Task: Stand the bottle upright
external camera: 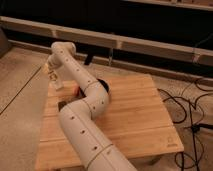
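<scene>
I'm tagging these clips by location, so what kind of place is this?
Probably a robotics lab or test area: a bare wooden table on a speckled hard floor, loose cables trailing at the right, and a dark wall behind. The end effector, shut, hangs at the table's far left corner.

The arm (pixel 82 120) reaches from the near edge over the left half of the table (pixel 140 115) to its far left corner, where the gripper (pixel 53 76) hangs. A small item (pixel 75 89) lies just right of the gripper (partly behind the arm). Cables (pixel 187 107) lie on the floor (pixel 20 90) right of the table; a rail (pixel 150 47) runs behind it.
</scene>
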